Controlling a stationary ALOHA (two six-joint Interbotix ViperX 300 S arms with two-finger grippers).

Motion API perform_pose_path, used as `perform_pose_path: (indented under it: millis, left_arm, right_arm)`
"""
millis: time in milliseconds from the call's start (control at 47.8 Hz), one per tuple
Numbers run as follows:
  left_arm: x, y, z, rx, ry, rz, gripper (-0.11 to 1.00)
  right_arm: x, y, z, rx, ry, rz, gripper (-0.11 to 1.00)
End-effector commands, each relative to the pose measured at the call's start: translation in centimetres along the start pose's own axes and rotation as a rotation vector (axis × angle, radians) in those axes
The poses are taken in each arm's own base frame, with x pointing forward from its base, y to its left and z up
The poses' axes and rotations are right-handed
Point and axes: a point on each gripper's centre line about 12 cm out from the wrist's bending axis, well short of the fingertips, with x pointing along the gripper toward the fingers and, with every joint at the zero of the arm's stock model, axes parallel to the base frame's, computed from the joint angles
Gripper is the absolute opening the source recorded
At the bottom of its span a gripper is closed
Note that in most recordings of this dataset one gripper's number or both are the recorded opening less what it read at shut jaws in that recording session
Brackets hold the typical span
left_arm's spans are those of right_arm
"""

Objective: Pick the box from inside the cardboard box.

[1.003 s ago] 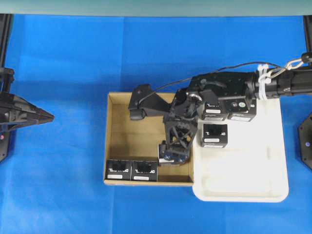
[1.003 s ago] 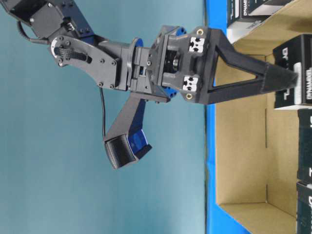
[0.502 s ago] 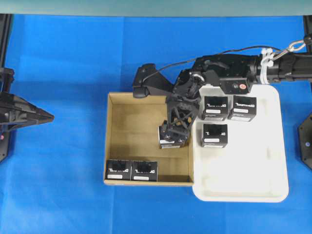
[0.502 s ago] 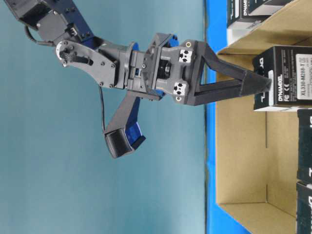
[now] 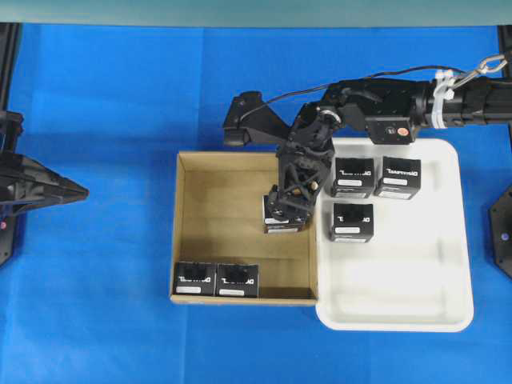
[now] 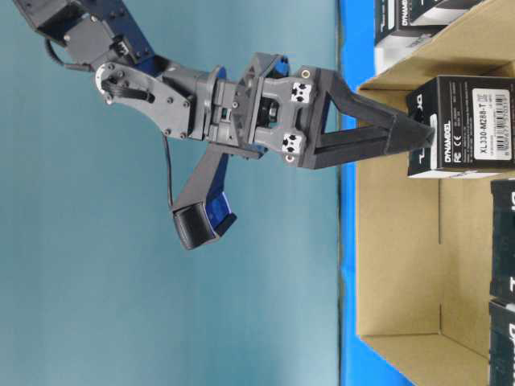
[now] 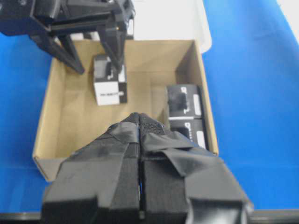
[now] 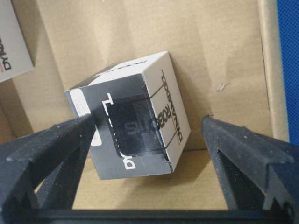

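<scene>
Box (image 5: 284, 218) is resting on the carton (image 5: 182, 232) floor; right gripper (image 5: 290, 206) is open around it; left gripper (image 7: 139, 140) is sitting closed, empty.

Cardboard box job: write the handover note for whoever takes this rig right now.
Right gripper: open around the box. The box is tilted, and the right wrist view shows a gap at one finger.
Left gripper: shut, empty, parked left of the cardboard box.
Done: the box is between the open right fingers but is not yet clear of the cardboard box walls.
Left: lift it out, probably to the white tray, which holds three boxes. Two more boxes lie in the cardboard box.
</scene>
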Motion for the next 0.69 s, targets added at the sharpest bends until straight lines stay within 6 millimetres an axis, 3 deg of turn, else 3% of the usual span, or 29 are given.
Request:
perform_pose_path:
  millis: [0, 167, 439, 669]
  left_arm:
    - [-0.2, 0.0, 1.2, -0.001, -0.031, 0.002, -0.07]
    - [-0.2, 0.0, 1.2, -0.001, -0.031, 0.002, -0.07]
    - [-0.2, 0.1, 1.3, -0.001, -0.032, 0.003, -0.07]
    - [-0.3, 0.1, 1.3, -0.003, -0.037, 0.003, -0.07]
  right_arm:
    - [0.1, -0.3, 0.0, 0.009, -0.001, -0.005, 0.99]
    - [-1.8, 0.5, 0.8, -0.009, -0.052, 0.002, 0.99]
    - [-6.8, 3.0, 1.6, -0.034, -0.131, 0.025, 0.99]
    - [-12.6, 5.9, 1.6, -0.100, -0.206, 0.049, 0.99]
